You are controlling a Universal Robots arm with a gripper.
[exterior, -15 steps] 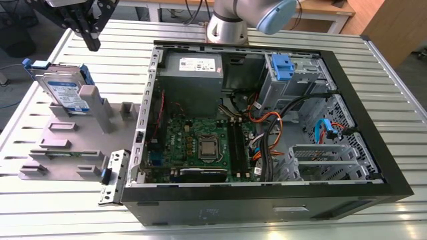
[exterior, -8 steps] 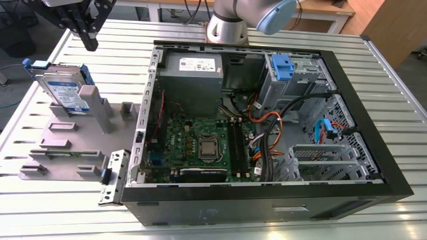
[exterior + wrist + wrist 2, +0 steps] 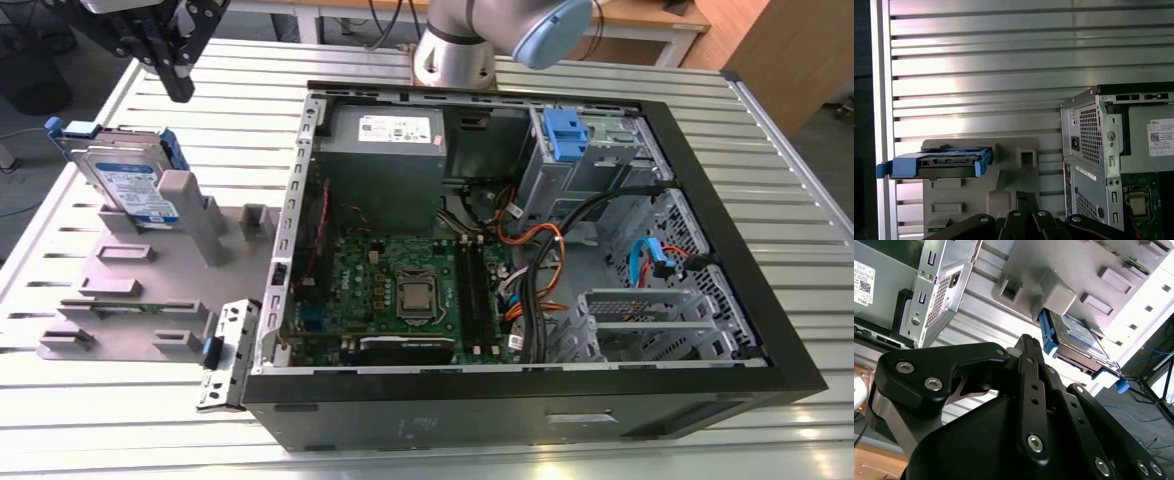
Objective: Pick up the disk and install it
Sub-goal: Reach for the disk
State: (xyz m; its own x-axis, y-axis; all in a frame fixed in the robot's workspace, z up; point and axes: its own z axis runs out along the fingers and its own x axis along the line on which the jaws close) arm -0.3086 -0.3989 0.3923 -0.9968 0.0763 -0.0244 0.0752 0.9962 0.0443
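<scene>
In the exterior view, the end effector [image 3: 178,92] is seen in the upper part of the frame, toward the exterior view's left, hanging above the slatted worktop [image 3: 267,70]. Its fingers are drawn together to one narrow tip and nothing is held between them. The disk [image 3: 131,185] is found lower in the frame, below the end effector and well apart from it. It stands on edge, slightly tilted, in a grey fixture [image 3: 134,290], with its blue tab at the upper end. The open computer case [image 3: 534,410] is placed to the exterior view's right of the fixture. A grey power-supply box [image 3: 384,150] and a blue-tabbed drive cage [image 3: 587,150] are seen inside it.

In the second wrist view, the black linkage of the end effector [image 3: 1027,338] is seen close up, closed. The disk [image 3: 1079,337] is seen beyond its tip, seated in the fixture [image 3: 1054,270] and untouched. A corner of the case [image 3: 939,285] is also shown.

In the first wrist view, the disk [image 3: 939,164] is seen edge-on in the fixture [image 3: 1004,190], its blue rails facing the camera. The end effector [image 3: 1021,197] is clear of it, between the disk and the case [image 3: 1089,140].
</scene>
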